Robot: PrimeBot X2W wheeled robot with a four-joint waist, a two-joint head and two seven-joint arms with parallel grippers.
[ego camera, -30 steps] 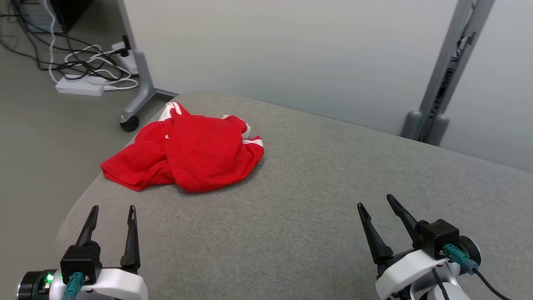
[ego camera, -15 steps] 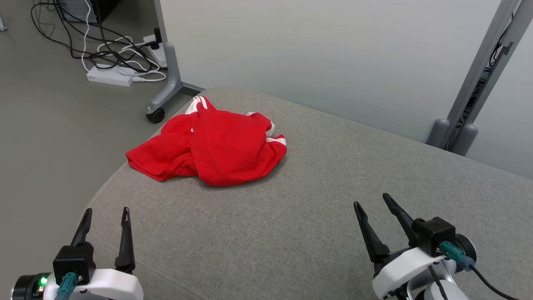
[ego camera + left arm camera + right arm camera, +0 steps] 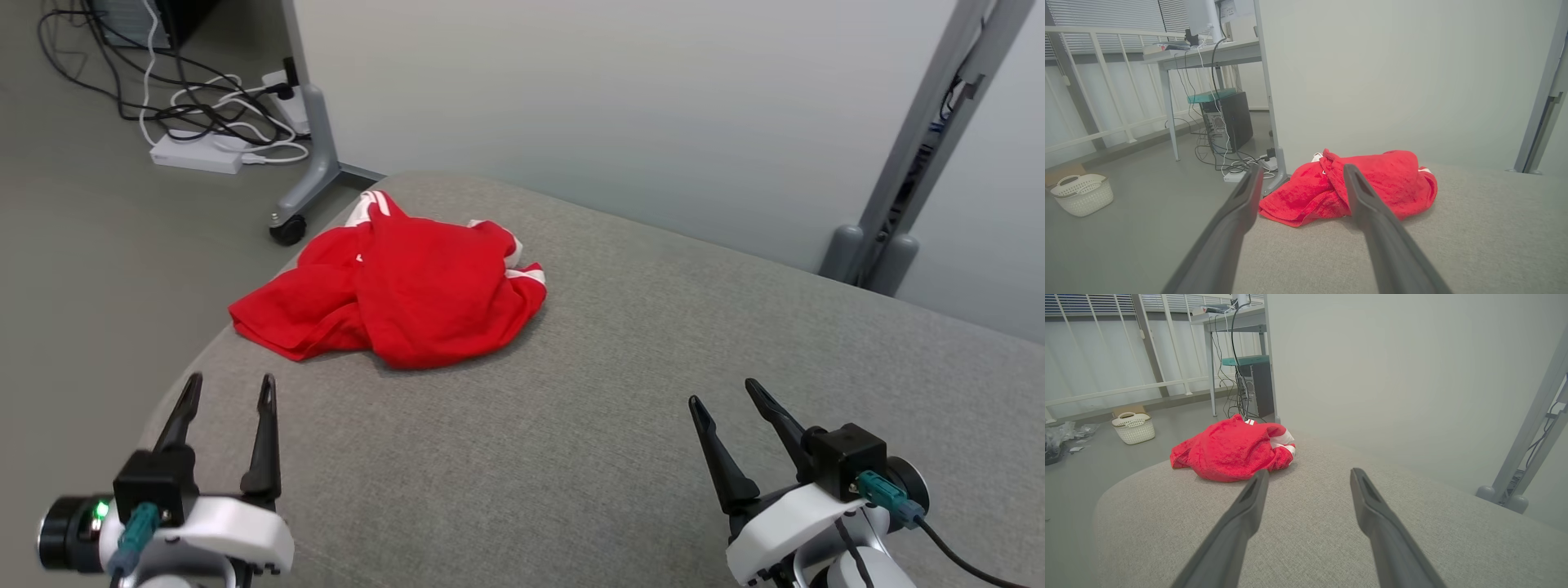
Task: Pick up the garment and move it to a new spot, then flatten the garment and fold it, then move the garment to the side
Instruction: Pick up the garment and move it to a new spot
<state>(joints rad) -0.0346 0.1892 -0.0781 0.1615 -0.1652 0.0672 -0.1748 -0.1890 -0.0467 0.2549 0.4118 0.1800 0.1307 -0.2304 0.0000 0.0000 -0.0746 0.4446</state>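
1. A grey fabric-covered surface [image 3: 620, 425] spreads across the near and middle ground, with a rounded far left corner.
2. A pale partition panel [image 3: 612, 98] stands along its far edge, on a grey leg with a black caster [image 3: 286, 230] at the far left.
3. A white power strip [image 3: 196, 155] lies on the floor beyond, amid tangled cables [image 3: 220, 122].
4. A grey post [image 3: 910, 155] rises at the far right.
5. A white basket [image 3: 1084, 195] sits on the floor to the left.
6. A dark computer tower [image 3: 1231, 120] stands under a desk [image 3: 1208, 51].
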